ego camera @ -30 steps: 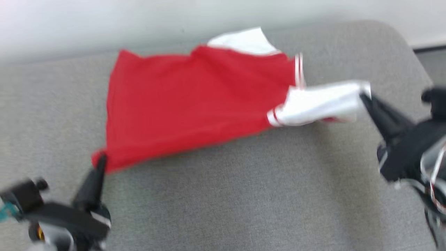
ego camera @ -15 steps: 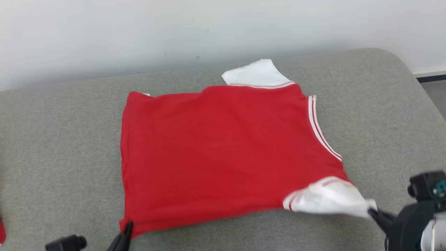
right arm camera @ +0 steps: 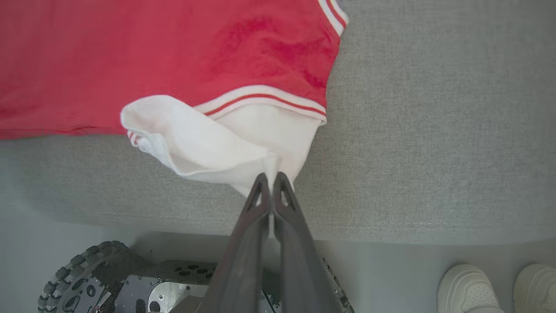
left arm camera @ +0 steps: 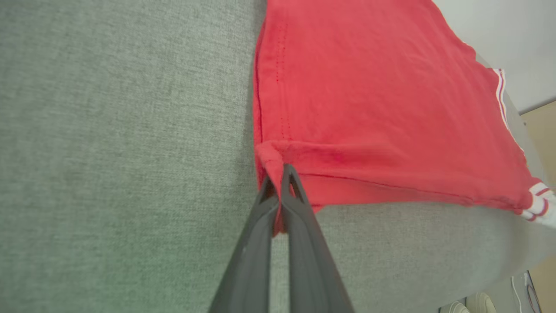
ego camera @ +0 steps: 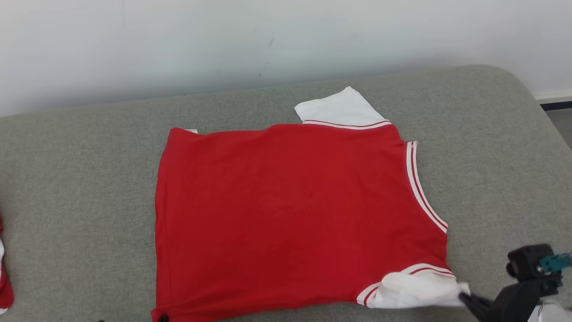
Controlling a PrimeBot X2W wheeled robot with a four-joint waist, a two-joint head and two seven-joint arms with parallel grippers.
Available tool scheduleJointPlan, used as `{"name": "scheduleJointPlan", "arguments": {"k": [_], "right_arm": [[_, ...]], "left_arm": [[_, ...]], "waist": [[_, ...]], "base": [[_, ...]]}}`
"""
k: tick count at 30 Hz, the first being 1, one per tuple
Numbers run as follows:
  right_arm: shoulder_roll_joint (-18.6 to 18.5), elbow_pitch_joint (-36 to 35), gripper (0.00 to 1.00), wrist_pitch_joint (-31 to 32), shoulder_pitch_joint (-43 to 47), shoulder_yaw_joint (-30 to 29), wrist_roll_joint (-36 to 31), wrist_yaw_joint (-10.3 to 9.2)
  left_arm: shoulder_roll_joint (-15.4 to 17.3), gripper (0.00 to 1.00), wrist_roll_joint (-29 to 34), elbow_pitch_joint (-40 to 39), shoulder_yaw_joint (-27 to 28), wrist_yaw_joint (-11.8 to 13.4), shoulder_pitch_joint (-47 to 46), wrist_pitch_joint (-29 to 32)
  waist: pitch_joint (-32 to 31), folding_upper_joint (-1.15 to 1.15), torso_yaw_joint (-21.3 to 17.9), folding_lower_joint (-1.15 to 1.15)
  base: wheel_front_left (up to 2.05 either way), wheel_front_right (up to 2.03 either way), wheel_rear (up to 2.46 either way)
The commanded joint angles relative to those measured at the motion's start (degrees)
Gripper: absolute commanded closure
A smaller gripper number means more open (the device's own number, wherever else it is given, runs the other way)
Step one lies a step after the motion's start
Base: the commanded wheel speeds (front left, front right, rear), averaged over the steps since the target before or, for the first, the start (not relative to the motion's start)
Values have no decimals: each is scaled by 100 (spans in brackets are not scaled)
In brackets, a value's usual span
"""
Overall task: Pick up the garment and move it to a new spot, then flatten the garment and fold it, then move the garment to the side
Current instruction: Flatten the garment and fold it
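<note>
left gripper [ego camera: 163, 318] mostly below frame, red cloth [ego camera: 5, 288] cut by left edge

Red garment [ego camera: 290, 214], white sleeves, spread flat on grey cushion [ego camera: 491, 147].

A second ago the garment [ego camera: 290, 214] hangs taut and blurred between the two grippers, with its near hem slanting and the near sleeve [ego camera: 415, 290] pulled out sideways to the right. Now it lies spread flat on the grey worktop [ego camera: 80, 179], hem and sleeve drawn towards the near edge. The left gripper [left arm camera: 280, 174], its fingers [left arm camera: 304, 243] pinching the hem corner, is now down at the bottom edge of the head view. The right gripper [right arm camera: 270, 180], pinching the white sleeve, is now in the lower right corner. The far sleeve [ego camera: 339, 109] now lies flat. The head camera is also tilted differently, and more of the wall [ego camera: 178, 44] shows.
</note>
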Motion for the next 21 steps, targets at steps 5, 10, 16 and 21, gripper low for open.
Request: {"name": "scheduleJointPlan", "arguments": {"k": [5,10,16,21], "right_arm": [[-568,31,100,-677,-615,260,-150,-11],[-1011,309,100,-1419,-1266,623,-176,-11],[-1293,885,100,-2352,-1923,1015,-184,-11],[-1460,1295,100,-2896,-2284,1271,-213,-11]], "left_arm": [[-118,100,-36,57,85,-61,-301,-97],[-361,100,-195,100,282,-117,-731,-274],[-519,100,-123,295,302,-43,-1245,-232],[-599,100,-23,516,259,-90,-1595,-263]], "waist": [[70,0,38,0],[185,0,116,0],[420,0,214,0],[588,0,280,0]], "base": [[0,0,0],[0,0,0],[0,0,0],[0,0,0]]}}
